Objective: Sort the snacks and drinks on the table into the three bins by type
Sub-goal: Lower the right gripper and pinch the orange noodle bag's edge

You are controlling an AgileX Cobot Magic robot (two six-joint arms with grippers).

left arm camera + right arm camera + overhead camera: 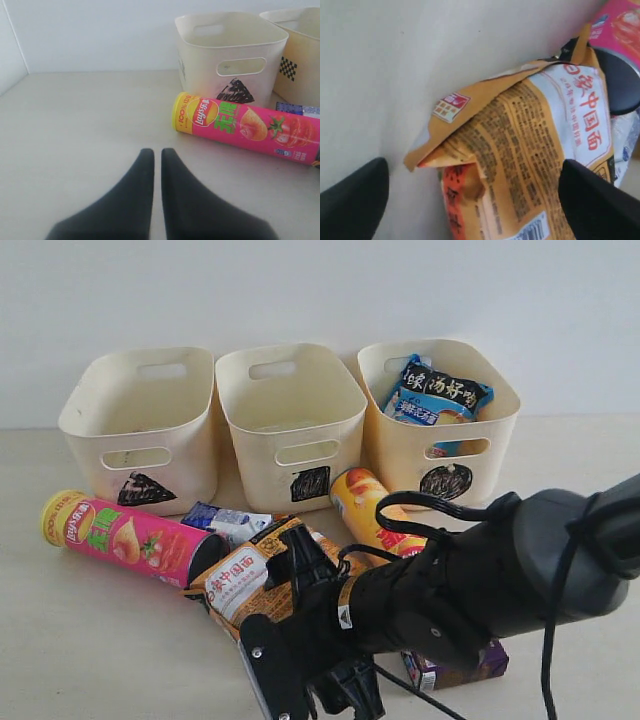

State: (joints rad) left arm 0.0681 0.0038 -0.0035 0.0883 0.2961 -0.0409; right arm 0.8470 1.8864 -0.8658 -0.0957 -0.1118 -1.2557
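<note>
Straddling the orange bag (pixel 520 150), our right gripper (pixel 470 182) gapes wide, empty; we judge opening wider comes next (left gripper (pixel 153 156): nearly together, empty).

Right arm (pixel 500 560) stretched low across middle, right pincer (pixel 472 170) spread wide; left pincer (pixel 156 152) fingers nearly touching.

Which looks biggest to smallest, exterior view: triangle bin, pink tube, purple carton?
1. triangle bin
2. pink tube
3. purple carton
The arm hides part of the carton, so that rank is unsure.
</note>
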